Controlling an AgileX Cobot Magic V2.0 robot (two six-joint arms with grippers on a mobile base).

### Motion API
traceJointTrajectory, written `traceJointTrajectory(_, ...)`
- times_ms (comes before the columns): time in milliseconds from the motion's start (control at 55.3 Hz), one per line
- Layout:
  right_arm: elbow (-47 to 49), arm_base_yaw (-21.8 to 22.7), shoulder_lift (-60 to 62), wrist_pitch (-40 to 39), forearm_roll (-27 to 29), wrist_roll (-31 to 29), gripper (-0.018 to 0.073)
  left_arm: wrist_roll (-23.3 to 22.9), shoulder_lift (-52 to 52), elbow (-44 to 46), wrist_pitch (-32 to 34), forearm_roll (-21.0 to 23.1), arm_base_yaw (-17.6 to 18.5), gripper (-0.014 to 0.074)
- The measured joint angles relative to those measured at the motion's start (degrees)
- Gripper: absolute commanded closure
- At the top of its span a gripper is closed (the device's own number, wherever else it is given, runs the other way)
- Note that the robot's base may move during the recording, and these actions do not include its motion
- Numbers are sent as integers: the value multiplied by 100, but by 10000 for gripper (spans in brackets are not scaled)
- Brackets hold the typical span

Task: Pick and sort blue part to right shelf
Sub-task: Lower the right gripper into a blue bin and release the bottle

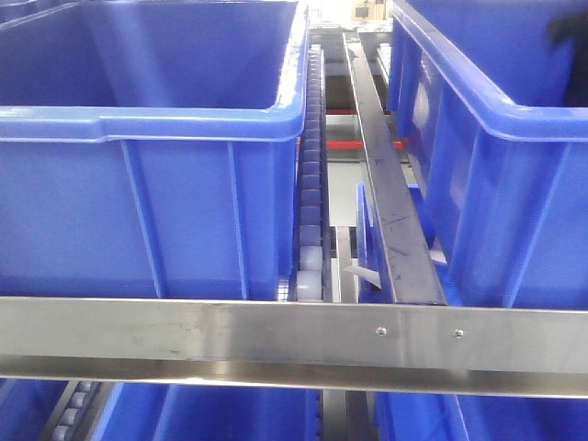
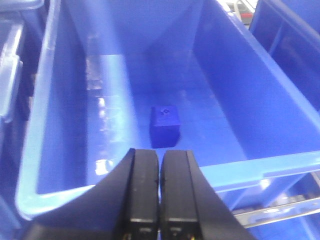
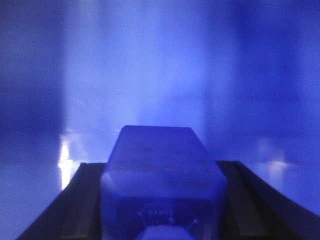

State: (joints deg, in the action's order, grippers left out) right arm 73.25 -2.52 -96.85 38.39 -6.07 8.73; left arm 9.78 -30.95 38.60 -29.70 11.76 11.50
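Observation:
In the right wrist view a blue part fills the space between my right gripper's dark fingers, cap end toward the camera; the gripper is shut on it. Blue bin walls surround it, blurred and close. In the left wrist view my left gripper is shut on nothing, hanging over the near rim of a blue bin. A second small blue block lies on that bin's floor. The right shelf's steel front rail with two screws crosses the front view; part of my right gripper shows at its upper right.
Two large blue bins sit on the shelf, with a white roller track and a steel divider between them. More blue bins sit on the level below. A dark shape shows at the right bin's top edge.

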Motion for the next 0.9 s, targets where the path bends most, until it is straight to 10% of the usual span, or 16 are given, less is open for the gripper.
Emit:
traceJointTrajectory(307, 105, 0, -482, -34, -266, -4, -67, -4, 7, 0, -12, 81, 0, 472)
traceJointTrajectory(705, 1, 0, 658, 95, -318, -13, -60, -4, 7, 0, -113, 85, 0, 472)
traceJointTrajectory(904, -1389, 0, 2479, -601, -318, -13, 190, -4, 245, -10, -278, 15, 0, 472)
